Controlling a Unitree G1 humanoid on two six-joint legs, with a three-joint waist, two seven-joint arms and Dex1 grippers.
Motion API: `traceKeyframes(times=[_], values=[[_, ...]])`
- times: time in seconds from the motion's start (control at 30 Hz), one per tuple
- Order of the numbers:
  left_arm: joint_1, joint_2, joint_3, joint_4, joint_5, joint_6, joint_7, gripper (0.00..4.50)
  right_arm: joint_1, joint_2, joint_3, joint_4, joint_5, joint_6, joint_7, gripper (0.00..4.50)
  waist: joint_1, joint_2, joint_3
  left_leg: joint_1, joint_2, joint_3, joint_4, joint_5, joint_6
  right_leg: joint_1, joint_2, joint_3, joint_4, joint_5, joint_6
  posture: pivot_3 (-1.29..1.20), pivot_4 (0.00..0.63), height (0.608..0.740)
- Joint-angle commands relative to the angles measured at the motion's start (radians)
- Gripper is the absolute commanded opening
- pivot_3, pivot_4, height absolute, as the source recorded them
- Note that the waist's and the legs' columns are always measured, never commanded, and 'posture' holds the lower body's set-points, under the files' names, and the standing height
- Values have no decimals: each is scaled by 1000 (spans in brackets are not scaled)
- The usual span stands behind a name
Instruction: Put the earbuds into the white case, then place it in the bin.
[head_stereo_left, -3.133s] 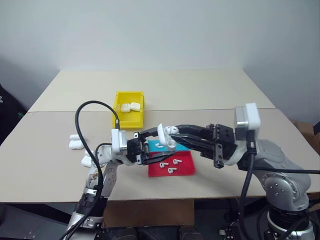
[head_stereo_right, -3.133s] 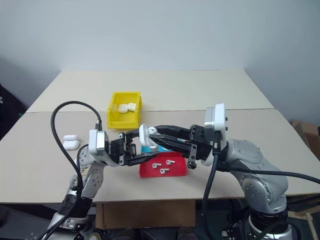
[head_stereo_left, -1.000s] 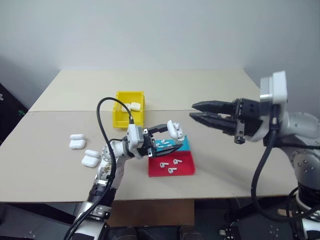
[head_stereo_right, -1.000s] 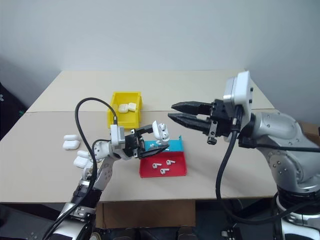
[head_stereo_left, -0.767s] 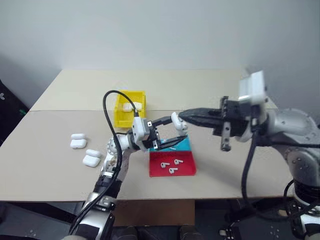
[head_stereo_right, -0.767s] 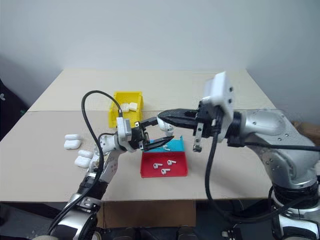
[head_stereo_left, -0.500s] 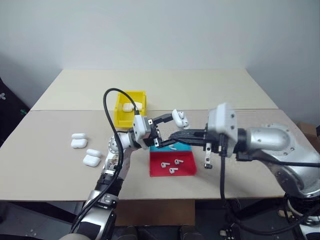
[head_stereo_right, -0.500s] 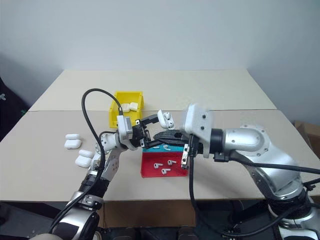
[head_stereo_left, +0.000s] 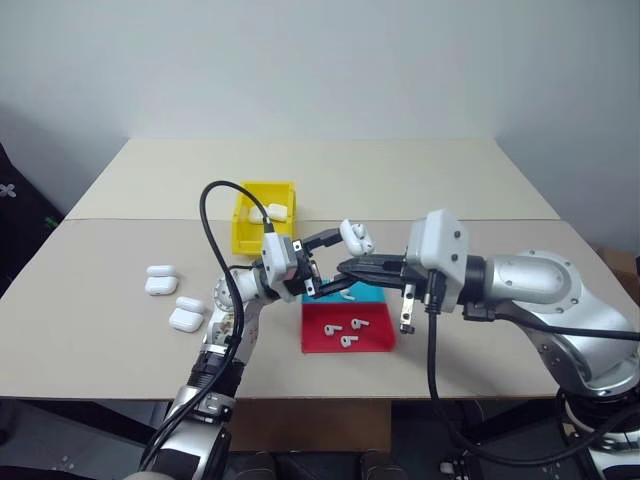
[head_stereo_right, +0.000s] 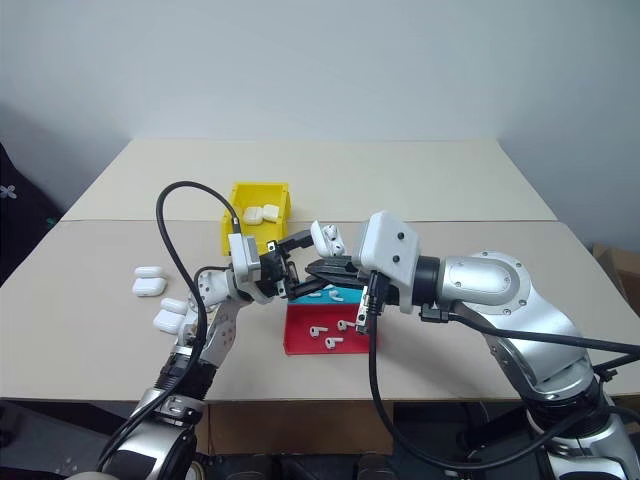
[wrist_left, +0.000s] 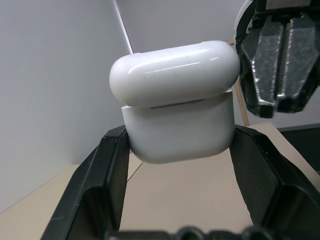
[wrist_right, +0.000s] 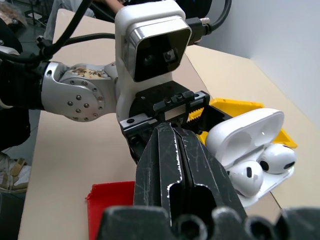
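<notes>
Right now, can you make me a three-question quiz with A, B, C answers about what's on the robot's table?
1. Where is the yellow bin?
A. Behind the red tray
B. In front of the red tray
C. On the floor

2. How many earbuds lie in the red tray?
A. One
B. Three
C. Six

3. What state is the white case held by the left tool in?
A. Lid shut
B. Lid open with two earbuds inside
C. Lid open and empty

Answers:
1 A: the bin sits farther back on the table, to the left of the tray.
2 B: three small white earbuds show on the red.
3 B: the right wrist view shows the lid up and both earbuds seated.
</notes>
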Motion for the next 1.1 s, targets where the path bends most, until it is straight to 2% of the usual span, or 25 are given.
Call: traceKeyframes(times=[0.03,1.1], values=[[4,3,0,-43,-12,-7,2,2743,-13,1,-48,-15,-3,-24,-8,18,0,0,0,0,0,0,0,0,0,0,0,0,0,0,0,0,150,740],[39,35,-7,-59,-18,-10,-2,2743,27,-31,-152,-30,55,28,-39,18,1,0,0,0,0,0,0,0,0,0,0,0,0,0,0,0,150,740]])
